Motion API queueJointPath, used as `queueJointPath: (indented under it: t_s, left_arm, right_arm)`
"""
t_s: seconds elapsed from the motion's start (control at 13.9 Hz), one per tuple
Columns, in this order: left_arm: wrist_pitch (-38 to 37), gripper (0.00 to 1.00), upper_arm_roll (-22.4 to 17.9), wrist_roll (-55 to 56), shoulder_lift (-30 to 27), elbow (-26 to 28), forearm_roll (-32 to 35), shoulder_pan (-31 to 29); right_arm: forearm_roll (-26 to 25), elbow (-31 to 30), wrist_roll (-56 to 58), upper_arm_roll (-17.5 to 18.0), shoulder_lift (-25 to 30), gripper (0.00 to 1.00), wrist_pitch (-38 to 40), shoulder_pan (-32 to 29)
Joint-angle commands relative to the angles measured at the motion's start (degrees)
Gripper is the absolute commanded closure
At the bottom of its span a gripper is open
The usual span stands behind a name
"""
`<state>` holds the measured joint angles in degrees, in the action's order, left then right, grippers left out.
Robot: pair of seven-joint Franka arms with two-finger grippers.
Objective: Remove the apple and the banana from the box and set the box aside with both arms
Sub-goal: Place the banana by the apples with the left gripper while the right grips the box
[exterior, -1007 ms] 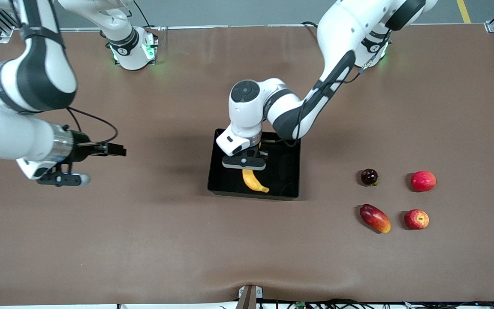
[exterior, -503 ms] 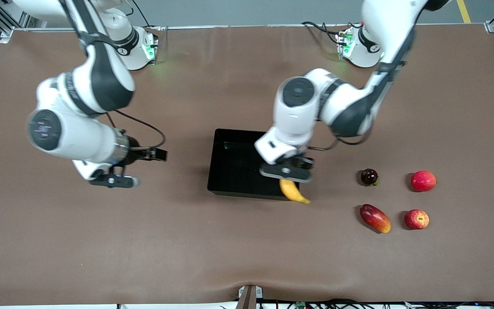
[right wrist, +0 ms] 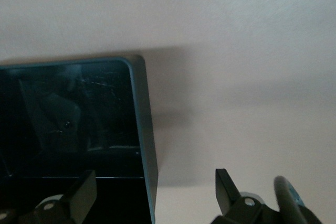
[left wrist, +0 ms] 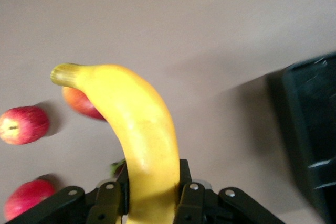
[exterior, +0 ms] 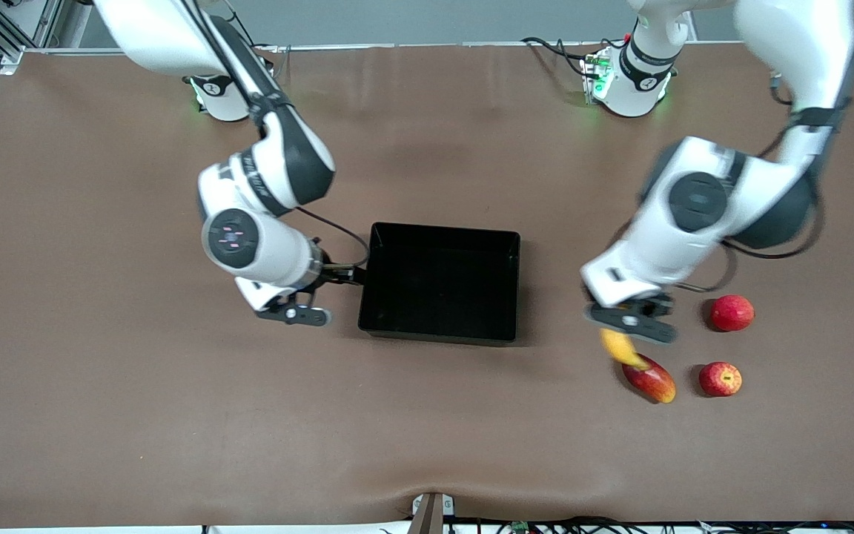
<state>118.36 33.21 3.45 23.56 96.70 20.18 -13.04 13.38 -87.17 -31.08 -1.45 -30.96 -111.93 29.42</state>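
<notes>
**Banana clear of the box, second arm poised at the wall**

My left gripper [exterior: 629, 324] clamps the curved yellow banana [left wrist: 137, 129] over the fruit cluster, beside the small streaked red apple [exterior: 720, 379]. I see the right gripper [exterior: 295, 314], jaws spread wide, straddling the empty glossy black tray [exterior: 439, 335] wall to grip it.

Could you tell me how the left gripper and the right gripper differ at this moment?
The left gripper is shut on the banana; the right gripper is open and holds nothing. The left gripper is in the air over the loose fruit, above the mango; the right gripper hangs at the wall of the box toward the right arm's end, its fingers straddling that wall in the right wrist view. Both are dark two-finger grippers pointing downward.
</notes>
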Motion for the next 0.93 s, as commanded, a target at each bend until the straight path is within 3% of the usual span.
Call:
queueJointPath:
  t_s: [0.0, 0.22, 0.36, 0.65, 0.86]
  left_arm:
    - [0.47, 1.0, 2.29, -10.54, -1.86, 4.29, -1.29, -9.0]
    - [1.6, 1.0, 2.21, -12.68, 1.82, 4.55, -0.59, -13.76]
    - [3.88, 1.0, 2.12, -13.03, 3.67, 5.07, -0.5, -14.91]
    - [8.46, 1.0, 1.59, -13.47, 8.15, 6.48, 6.43, -16.66]
    - [16.43, 1.0, 1.59, -13.56, 10.44, 10.69, 8.46, -18.86]
  right_arm:
    - [-0.02, -4.83, -1.0, -0.66, -0.24, 0.0, -6.08, 2.39]
    - [-0.02, -6.96, -3.54, -0.75, -2.51, 0.03, -11.46, 5.64]
    - [-0.63, -7.05, -3.63, -0.84, -3.31, 0.42, -11.82, 6.27]
    - [-2.31, -7.93, -3.81, -0.84, -3.32, 0.99, -11.74, 6.18]
    - [-2.31, -7.93, -4.07, -0.84, -3.32, 1.0, -11.56, 5.92]
